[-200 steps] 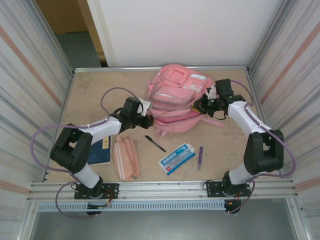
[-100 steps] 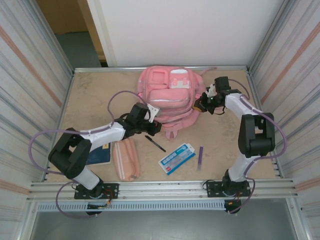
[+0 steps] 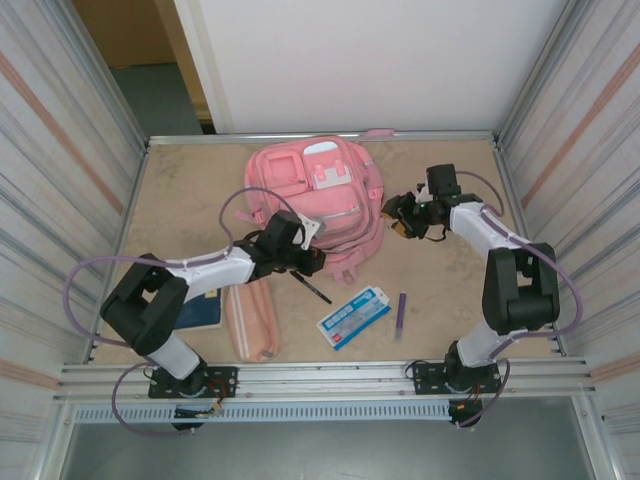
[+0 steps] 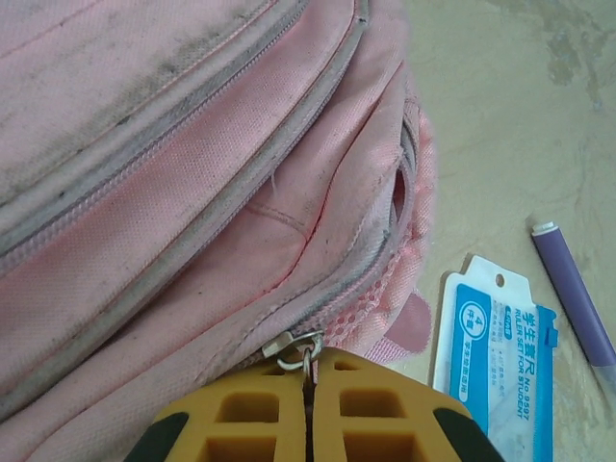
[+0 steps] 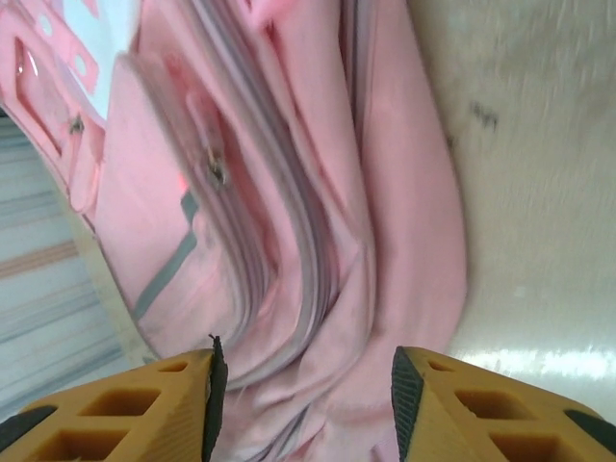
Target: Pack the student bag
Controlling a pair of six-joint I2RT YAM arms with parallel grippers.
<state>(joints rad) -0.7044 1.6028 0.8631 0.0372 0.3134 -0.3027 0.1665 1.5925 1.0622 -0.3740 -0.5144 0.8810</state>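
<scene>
left gripper [image 4: 308, 390] pinched on the zip pull [image 4: 298, 346], right gripper [image 5: 303, 385] spread by the student bag [image 3: 315, 195]

your student bag lies front-up on the far middle of the mottled beige counter [image 3: 190, 190]. it is soft pink woven fabric, grubby with grey smudges, ribbed by grey zip tracks that curve round its stacked pockets, with pale patches on the top flap. its near corner shows pink mesh.

your left arm runs low across the counter from its folded elbow to the bag's near edge. its yellow honeycomb fingers are pressed together on the small metal ring of the zip pull.

your right arm stands up from its base and its forearm reaches inward to the bag's right side. its fingers are spread apart, with the bag's folded fabric showing in the gap; you cannot tell if they touch it.

near the bag lie a thin black pen [image 3: 312, 288], a flat blue-and-white ruler packet [image 3: 353, 316], a slim purple pen [image 3: 401, 310], a ridged salmon pencil case [image 3: 250, 318] and a dark blue booklet [image 3: 200, 310].
</scene>
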